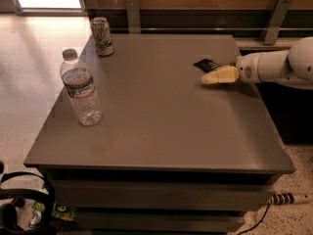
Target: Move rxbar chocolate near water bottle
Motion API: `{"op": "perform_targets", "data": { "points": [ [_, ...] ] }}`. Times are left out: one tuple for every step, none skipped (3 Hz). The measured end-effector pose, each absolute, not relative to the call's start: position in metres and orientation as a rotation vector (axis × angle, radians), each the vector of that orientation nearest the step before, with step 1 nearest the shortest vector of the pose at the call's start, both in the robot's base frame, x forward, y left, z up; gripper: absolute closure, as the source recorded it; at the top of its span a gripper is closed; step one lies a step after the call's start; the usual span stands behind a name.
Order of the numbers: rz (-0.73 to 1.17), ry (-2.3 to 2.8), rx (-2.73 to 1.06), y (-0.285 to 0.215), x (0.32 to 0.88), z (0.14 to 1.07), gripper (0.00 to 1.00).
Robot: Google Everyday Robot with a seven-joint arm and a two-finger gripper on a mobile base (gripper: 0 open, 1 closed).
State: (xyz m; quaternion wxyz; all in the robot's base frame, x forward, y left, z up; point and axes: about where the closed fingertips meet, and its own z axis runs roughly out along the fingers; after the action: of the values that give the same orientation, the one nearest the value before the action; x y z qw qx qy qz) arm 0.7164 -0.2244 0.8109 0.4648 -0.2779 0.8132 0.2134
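The flat black-wrapped rxbar chocolate (206,64) lies by the far right edge of the grey tabletop (161,121), well apart from the clear plastic water bottle (81,89) standing at the left edge; it looks light, thin and slick, so a low pinch across its narrow sides seems best. The white arm (279,65) reaches in level from the right, its pale-yellow gripper (215,77) just beside the bar's near edge; whether it is open or holding anything, I cannot tell
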Motion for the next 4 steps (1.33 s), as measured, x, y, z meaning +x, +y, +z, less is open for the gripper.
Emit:
{"op": "perform_targets", "data": {
  "points": [
    [0.546, 1.999, -0.667, -0.2210, 0.7164, 0.8063, 0.16],
    [0.546, 1.999, -0.667, -0.2210, 0.7164, 0.8085, 0.39],
    [0.547, 1.999, -0.667, -0.2209, 0.7164, 0.8116, 0.64],
    [0.547, 1.999, -0.668, -0.2208, 0.7165, 0.8131, 0.87]
  ]
}}
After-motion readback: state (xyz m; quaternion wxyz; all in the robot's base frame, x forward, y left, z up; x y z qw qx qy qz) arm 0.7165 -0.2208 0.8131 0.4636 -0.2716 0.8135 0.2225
